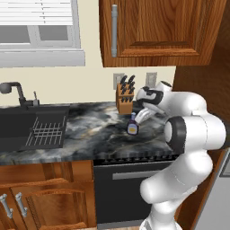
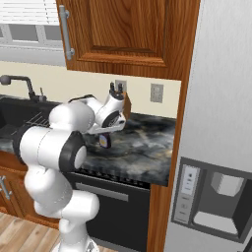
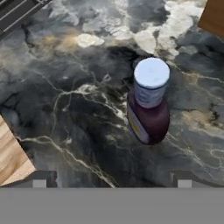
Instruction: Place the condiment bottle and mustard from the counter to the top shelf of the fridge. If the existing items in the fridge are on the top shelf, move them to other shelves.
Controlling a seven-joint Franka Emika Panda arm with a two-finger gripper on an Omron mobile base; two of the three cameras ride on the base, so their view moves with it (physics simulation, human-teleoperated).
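The condiment bottle [image 3: 149, 103] stands on the tabletop [image 3: 78, 109], not gripped; fingers [image 3: 39, 180] fully open, empty. Everything remains.

Bare marble counter [image 3: 65, 109] rings the upright condiment bottle [image 3: 148, 103]; only the knife block [image 1: 126, 95] stands close behind.

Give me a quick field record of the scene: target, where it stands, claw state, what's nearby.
target: bottle with a white cap, dark contents and a yellow label
position: upright on the marble counter, in front of the knife block
claw: claw open, above the bottle, holding nothing
contact: none; the fingertips are clear of the bottle
nearby: sink with a rack to the left; fridge to the right of the counter
fridge door: closed
mustard: cannot tell where it is
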